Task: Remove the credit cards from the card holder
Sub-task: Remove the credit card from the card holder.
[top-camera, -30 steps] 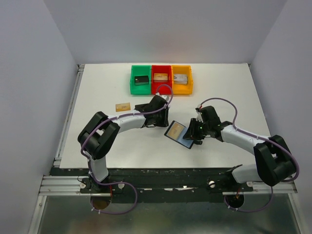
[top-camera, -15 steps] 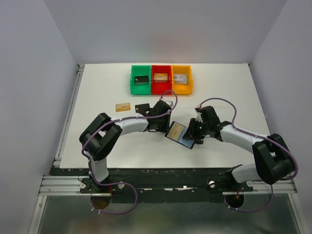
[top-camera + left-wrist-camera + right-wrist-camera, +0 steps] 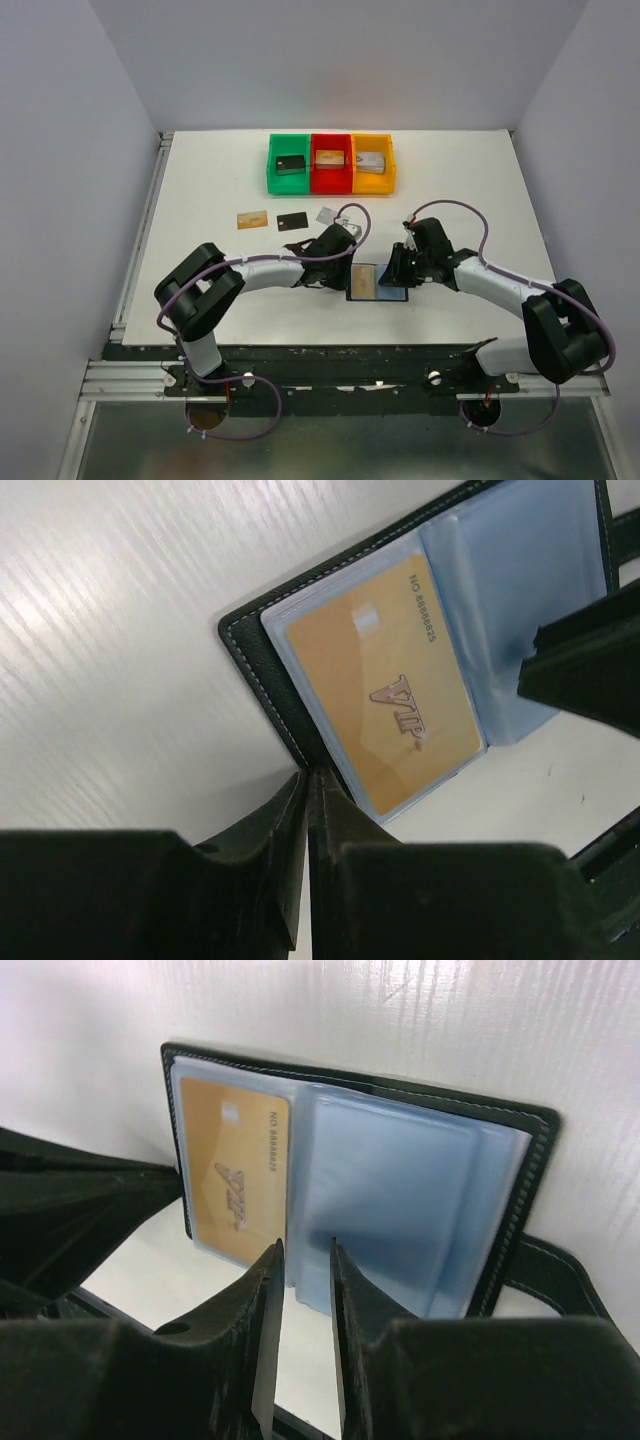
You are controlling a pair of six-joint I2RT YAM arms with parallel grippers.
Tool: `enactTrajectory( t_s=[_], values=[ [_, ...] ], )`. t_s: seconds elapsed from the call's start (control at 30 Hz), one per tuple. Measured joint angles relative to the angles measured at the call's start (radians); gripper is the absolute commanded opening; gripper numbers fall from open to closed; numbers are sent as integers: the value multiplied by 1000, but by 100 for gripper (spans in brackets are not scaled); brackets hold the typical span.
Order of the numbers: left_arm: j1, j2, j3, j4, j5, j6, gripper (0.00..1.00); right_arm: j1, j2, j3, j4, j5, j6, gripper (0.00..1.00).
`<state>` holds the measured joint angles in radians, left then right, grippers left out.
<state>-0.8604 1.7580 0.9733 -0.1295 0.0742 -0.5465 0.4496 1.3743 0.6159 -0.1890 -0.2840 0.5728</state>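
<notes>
The card holder (image 3: pixel 392 292) lies open on the table in front of the arms, black with bluish inner pockets. A tan-gold credit card (image 3: pixel 364 281) sits in its left pocket, also seen in the left wrist view (image 3: pixel 390 700) and the right wrist view (image 3: pixel 235 1180). Three credit cards lie loose behind it: tan-gold (image 3: pixel 252 218), black (image 3: pixel 292 221), silver (image 3: pixel 328 214). My left gripper (image 3: pixel 345 270) is shut, its tips (image 3: pixel 307 777) at the holder's black edge (image 3: pixel 250 645). My right gripper (image 3: pixel 399 274) is narrowly open (image 3: pixel 306 1245) at the near edge of the blue pockets (image 3: pixel 400 1200).
Green (image 3: pixel 289 180), red (image 3: pixel 331 182) and orange (image 3: pixel 372 182) bins stand in a row at the back, each with a blocky item inside. The table's front edge runs just below the holder.
The holder went from tilted to lying flat and square. My left gripper moved from the loose cards to the holder's left edge, uncovering the black and silver cards.
</notes>
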Motion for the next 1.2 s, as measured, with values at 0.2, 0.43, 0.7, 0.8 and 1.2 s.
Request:
enactTrajectory(
  t_s=[0.2,0.43,0.7,0.8,1.2],
  values=[
    [-31,-74,-71,-21,-25,-2,23,0,-68,0,-40,13,-24,41],
    [-31,-216,-98,-57,-98,-5,27,0,-149,0,6,-66,-40,44],
    [-30,-232,-69,19,-87,-4,17,43,-75,0,102,-170,-35,45],
    [-30,-184,-64,52,-74,-5,12,53,-33,0,128,-184,-26,44],
    [-30,-56,-31,35,-69,-9,7,53,60,-43,206,-185,-3,43]
  ],
)
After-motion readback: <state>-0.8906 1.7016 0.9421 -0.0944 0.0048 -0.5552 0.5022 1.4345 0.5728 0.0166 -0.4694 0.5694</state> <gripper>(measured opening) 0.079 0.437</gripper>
